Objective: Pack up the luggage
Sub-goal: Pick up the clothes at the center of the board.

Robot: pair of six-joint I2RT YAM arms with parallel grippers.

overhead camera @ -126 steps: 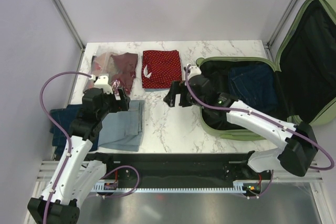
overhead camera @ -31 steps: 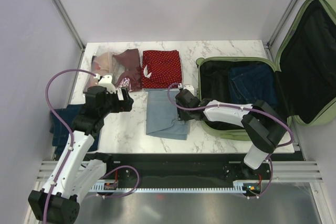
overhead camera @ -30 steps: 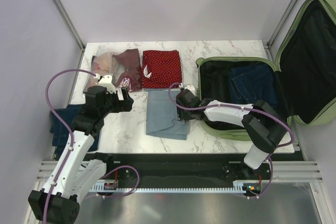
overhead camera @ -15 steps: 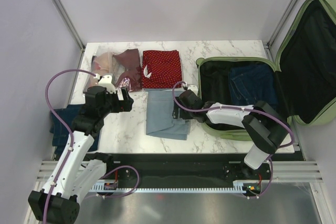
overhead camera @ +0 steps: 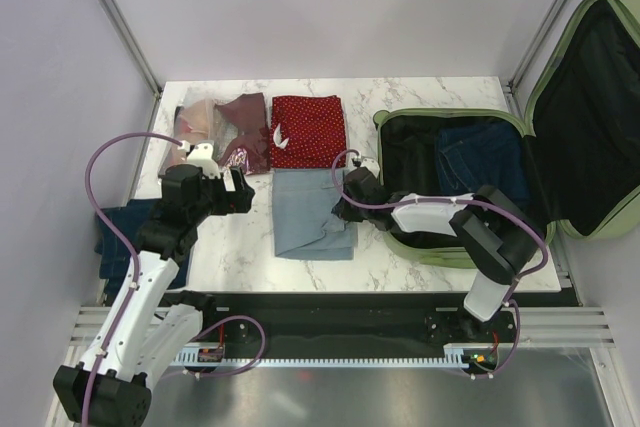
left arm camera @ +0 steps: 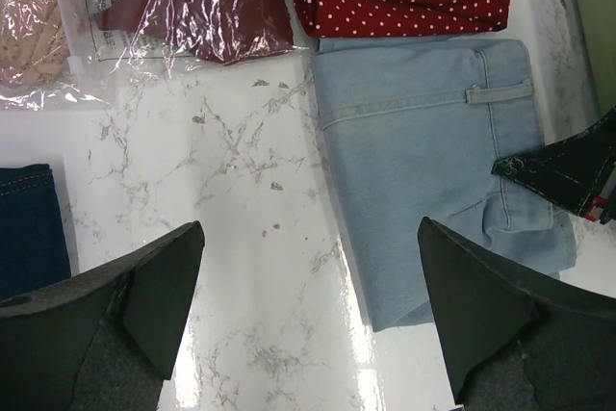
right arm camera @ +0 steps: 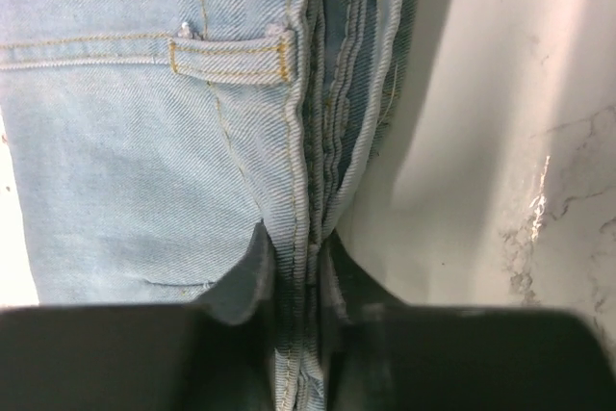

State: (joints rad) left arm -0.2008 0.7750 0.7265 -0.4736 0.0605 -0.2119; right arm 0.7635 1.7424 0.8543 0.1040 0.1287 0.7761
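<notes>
White marble surface (overhead camera: 230,247), pale walls (overhead camera: 350,17) on three sides. Right tool (right arm camera: 294,252) clenched on light-blue jeans (overhead camera: 310,212) edge, beside open luggage (overhead camera: 440,255). Left tool (overhead camera: 238,192) released above bare marble.

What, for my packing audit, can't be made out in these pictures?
- Dark jeans: top view, mostly under the left arm; left wrist view cuts them at its edge.
- Luggage lid: cut by the top view's right edge.
- Light jeans: right wrist view, layers pinched by right gripper uncountable.
</notes>
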